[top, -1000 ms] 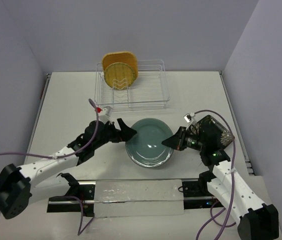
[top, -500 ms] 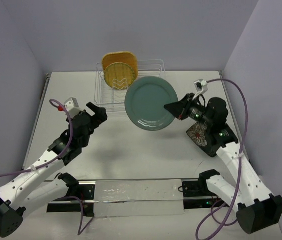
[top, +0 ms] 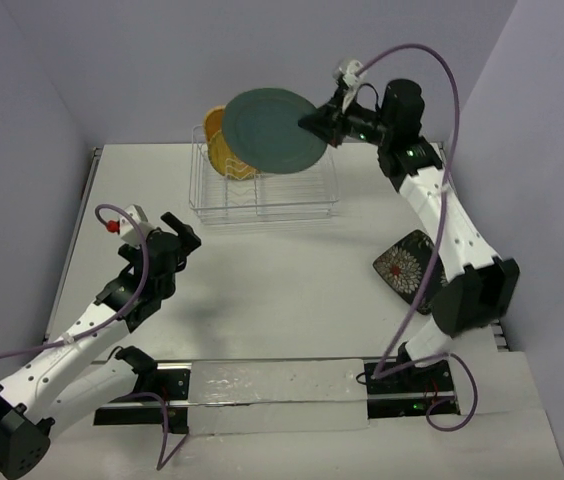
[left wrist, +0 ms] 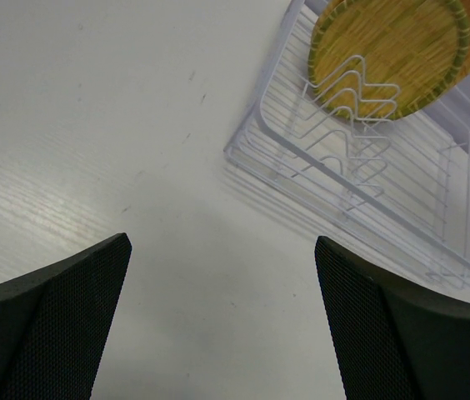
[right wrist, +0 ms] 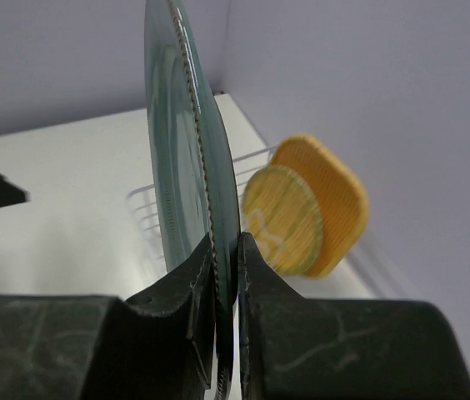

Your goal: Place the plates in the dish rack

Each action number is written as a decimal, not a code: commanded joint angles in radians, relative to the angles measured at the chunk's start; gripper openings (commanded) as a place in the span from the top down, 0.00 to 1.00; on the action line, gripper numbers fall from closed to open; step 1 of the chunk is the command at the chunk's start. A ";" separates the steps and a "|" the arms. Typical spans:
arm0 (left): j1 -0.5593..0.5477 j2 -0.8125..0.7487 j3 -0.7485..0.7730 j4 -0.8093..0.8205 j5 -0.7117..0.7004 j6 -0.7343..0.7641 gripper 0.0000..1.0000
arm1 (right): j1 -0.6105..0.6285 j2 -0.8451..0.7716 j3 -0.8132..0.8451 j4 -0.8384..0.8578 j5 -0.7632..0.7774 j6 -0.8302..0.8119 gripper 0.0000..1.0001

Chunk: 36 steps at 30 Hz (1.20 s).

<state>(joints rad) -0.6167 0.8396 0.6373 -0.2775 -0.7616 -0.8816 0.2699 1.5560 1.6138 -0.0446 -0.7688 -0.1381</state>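
Note:
My right gripper is shut on the rim of the teal plate and holds it high, on edge, above the dish rack; the wrist view shows the plate edge-on between the fingers. The yellow grid plate and the orange-tan plate stand in the rack's left end, mostly hidden behind the teal plate; both show in the right wrist view. The dark floral plate lies on the table at the right. My left gripper is open and empty, well above the table left of the rack.
The rack's wire dividers and near corner show in the left wrist view with the yellow plate. A clear strip lies along the table's near edge. Walls close in at back and sides.
My right arm has lifted the teal plate from mid-table up and back over the rack, turning it on edge. My left arm has drawn back slightly to the left.

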 commanded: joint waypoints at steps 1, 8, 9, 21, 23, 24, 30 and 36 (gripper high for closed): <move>0.016 -0.018 -0.017 0.033 0.010 0.044 0.01 | 0.008 0.166 0.290 0.052 -0.140 -0.271 1.00; 0.037 -0.037 -0.008 -0.022 -0.026 0.052 0.01 | 0.031 0.469 0.675 0.052 -0.100 -0.316 1.00; 0.040 -0.037 -0.004 -0.036 -0.034 0.049 0.01 | 0.034 0.499 0.715 0.052 -0.101 -0.316 1.00; 0.087 0.024 -0.038 -0.015 -0.017 0.027 0.01 | 0.106 0.702 0.847 0.051 -0.049 -0.486 1.00; 0.095 0.036 -0.039 -0.011 -0.007 0.035 0.01 | 0.107 0.725 0.865 0.057 -0.076 -0.469 1.00; 0.098 0.036 -0.043 -0.003 -0.003 0.040 0.01 | 0.109 0.734 0.866 0.066 -0.086 -0.469 1.00; 0.116 0.031 -0.065 0.029 0.025 0.055 0.01 | 0.124 0.785 0.853 0.081 -0.074 -0.506 1.00; 0.132 0.037 -0.073 0.029 0.041 0.058 0.01 | 0.125 0.837 0.862 0.106 -0.071 -0.516 1.00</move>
<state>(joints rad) -0.4988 0.8780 0.5633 -0.2858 -0.7431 -0.8424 0.3912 2.3951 2.3835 -0.1200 -0.8272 -0.6213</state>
